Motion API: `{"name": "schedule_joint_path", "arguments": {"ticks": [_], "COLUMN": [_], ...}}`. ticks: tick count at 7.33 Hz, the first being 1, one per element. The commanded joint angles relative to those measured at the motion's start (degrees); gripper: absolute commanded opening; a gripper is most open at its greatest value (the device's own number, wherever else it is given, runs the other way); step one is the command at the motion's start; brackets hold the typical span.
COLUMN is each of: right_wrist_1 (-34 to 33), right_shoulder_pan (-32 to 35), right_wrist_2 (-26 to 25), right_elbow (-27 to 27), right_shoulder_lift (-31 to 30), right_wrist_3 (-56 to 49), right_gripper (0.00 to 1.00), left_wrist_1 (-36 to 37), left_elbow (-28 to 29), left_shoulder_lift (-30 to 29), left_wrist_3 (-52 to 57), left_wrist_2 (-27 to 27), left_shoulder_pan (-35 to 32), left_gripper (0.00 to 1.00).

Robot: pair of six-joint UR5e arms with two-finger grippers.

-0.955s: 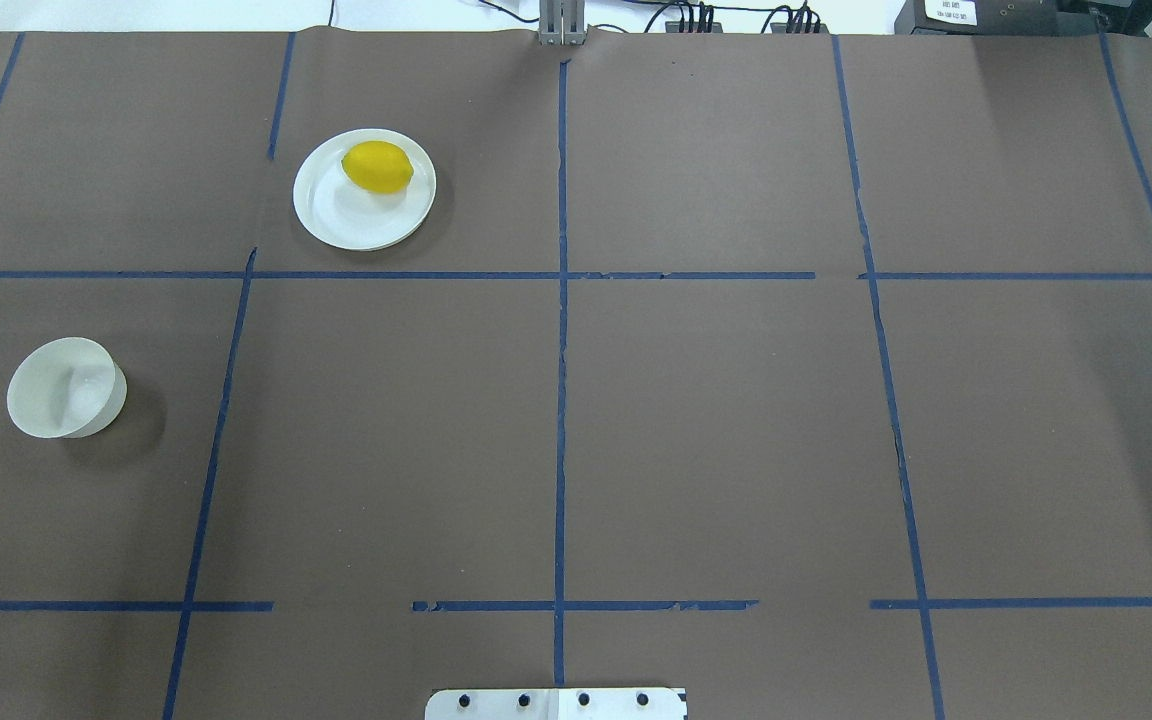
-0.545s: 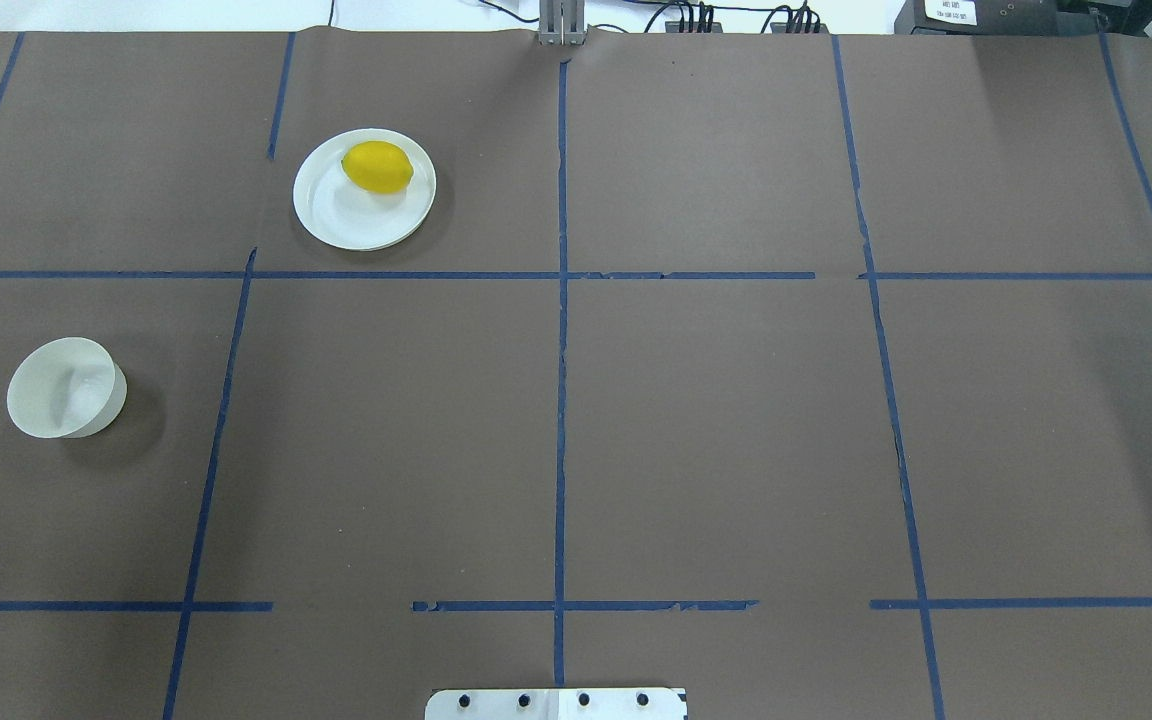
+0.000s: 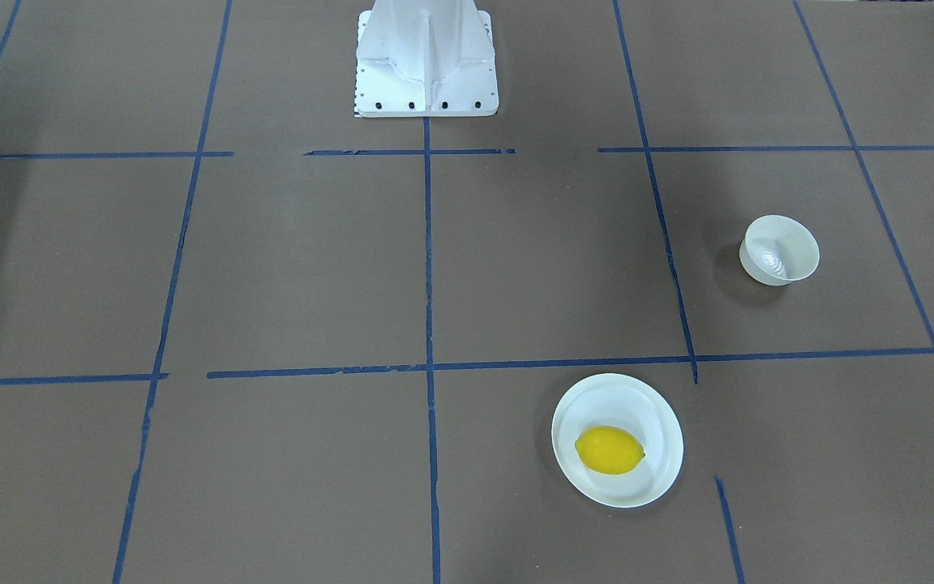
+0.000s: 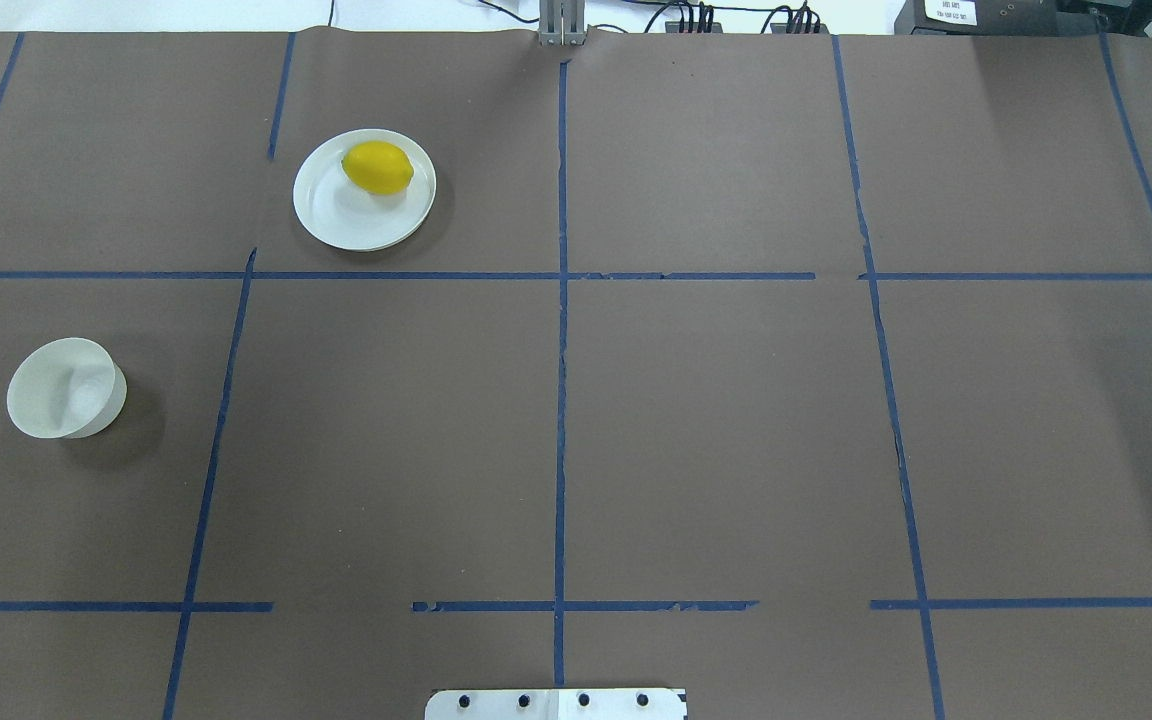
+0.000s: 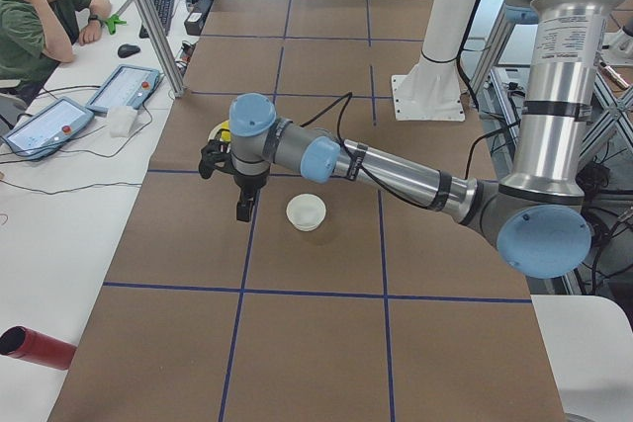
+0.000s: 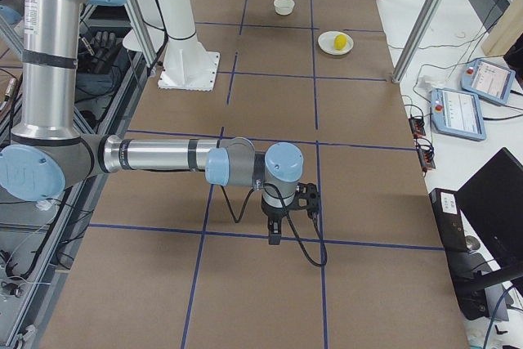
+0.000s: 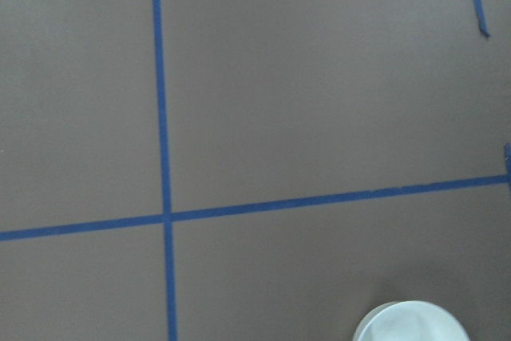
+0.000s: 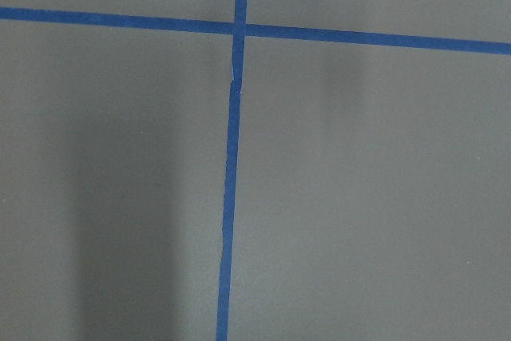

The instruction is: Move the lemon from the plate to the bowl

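The lemon [image 4: 377, 167] sits on the plate [image 4: 341, 225], toward its far edge, well apart from the bowl [image 4: 66, 388] on the table [image 4: 716, 420]. The left fingers [image 5: 242, 210] hang near the bowl and the right fingers [image 6: 274, 234] are far off. I cannot tell how wide either pair stands.

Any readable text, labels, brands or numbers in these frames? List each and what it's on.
None can be read.
White label on the black box at the table's far edge: print too small to read.
Dark print on the left arm's upright silver tube: too blurred to read.
Pendant screens: too small to read.
Lemon, plate, bowl: no text on them.
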Motion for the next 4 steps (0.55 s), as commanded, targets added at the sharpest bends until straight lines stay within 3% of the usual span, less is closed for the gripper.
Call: {"name": "schedule_joint_path", "arguments": {"ticks": [1, 4], "right_wrist_1": [0.00, 0.00], "right_shoulder_pan": [0.00, 0.00], "right_wrist_2": [0.00, 0.00], "right_elbow": [0.00, 0.00], "right_shoulder_lift": [-0.03, -0.03], "right_wrist_3": [0.00, 0.00], "right_gripper": [1.00, 1.00], "left_wrist_1": [-0.01, -0.54], "left_elbow": [6.41, 20.30], "left_shoulder_lift": [-13.19, -28.68], "left_wrist_3": [-15.23, -29.32], "left_wrist_2": [3.17, 6.00], "left_shoulder_pan": [8.65, 14.47], "left_gripper": [1.00, 1.00]}}
